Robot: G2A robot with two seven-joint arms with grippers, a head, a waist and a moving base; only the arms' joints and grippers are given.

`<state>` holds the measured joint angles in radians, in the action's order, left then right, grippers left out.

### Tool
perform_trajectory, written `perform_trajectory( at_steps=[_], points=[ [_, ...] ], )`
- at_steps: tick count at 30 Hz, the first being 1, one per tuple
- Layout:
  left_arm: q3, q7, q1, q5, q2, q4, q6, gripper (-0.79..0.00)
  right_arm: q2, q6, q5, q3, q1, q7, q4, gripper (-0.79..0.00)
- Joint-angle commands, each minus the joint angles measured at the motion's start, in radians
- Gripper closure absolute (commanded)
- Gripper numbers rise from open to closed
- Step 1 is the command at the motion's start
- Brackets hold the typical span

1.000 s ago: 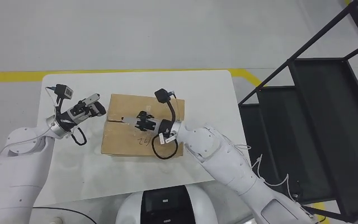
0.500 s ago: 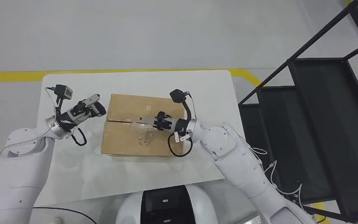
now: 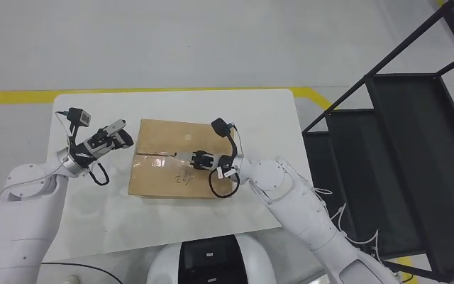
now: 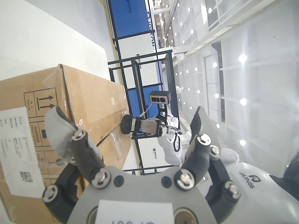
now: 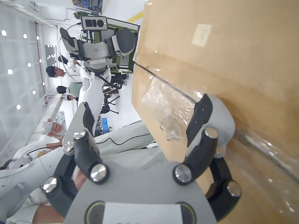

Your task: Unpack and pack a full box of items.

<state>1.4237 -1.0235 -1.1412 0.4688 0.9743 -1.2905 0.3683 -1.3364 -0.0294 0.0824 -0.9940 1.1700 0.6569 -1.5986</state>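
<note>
A brown cardboard box (image 3: 167, 177) lies flaps-up in the middle of the white table (image 3: 259, 113), a seam with crumpled clear tape (image 5: 163, 104) running across its top. My right gripper (image 3: 199, 158) is low over that seam near the box's middle; in the right wrist view it (image 5: 144, 117) is open, one fingertip (image 5: 205, 115) resting on the box top (image 5: 210, 47) beside the tape. My left gripper (image 3: 125, 138) is level with the box's left end, just off it. It (image 4: 129, 127) is open and holds nothing, with the labelled side of the box (image 4: 93, 99) beside one finger.
A black metal rack (image 3: 397, 128) stands off the table's right side. A yellow floor line (image 3: 28, 96) runs behind the table. Bare table surface lies in front of and to the right of the box.
My right gripper slid right along the box's seam, then came back a little to the left and lower. The left arm and the box have not moved.
</note>
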Motion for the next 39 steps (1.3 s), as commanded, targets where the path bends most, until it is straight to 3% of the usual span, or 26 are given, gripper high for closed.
perform_trajectory(
  at_steps=[1,7,14,21,30,34,39],
  points=[
    [0.003,0.002,-0.004,-0.002,-0.001,-0.004,-0.002,-0.785,-0.007,0.012,-0.004,0.025,-0.017,-0.016,0.015,-0.785],
    [-0.004,0.003,-0.011,-0.008,0.000,-0.011,-0.013,-0.785,-0.030,0.053,-0.051,0.079,-0.062,-0.089,0.064,-0.785],
    [-0.063,0.050,0.024,-0.124,0.008,0.078,-0.014,-0.785,-0.031,0.061,-0.061,0.075,-0.068,-0.093,0.063,-0.785],
    [-0.127,0.004,0.066,-0.073,0.026,0.130,-0.002,-0.785,-0.031,0.061,-0.061,0.075,-0.068,-0.093,0.063,-0.785],
    [-0.248,-0.066,0.153,0.018,0.067,0.183,0.029,-0.785,-0.031,0.061,-0.061,0.075,-0.068,-0.093,0.063,-0.785],
    [-0.290,-0.084,0.207,0.035,0.085,0.253,0.058,-0.785,-0.031,0.061,-0.061,0.075,-0.068,-0.093,0.063,-0.785],
    [-0.233,-0.032,0.199,0.037,0.074,0.312,0.112,-0.785,-0.031,0.061,-0.061,0.075,-0.068,-0.093,0.063,-0.785]
  ],
)
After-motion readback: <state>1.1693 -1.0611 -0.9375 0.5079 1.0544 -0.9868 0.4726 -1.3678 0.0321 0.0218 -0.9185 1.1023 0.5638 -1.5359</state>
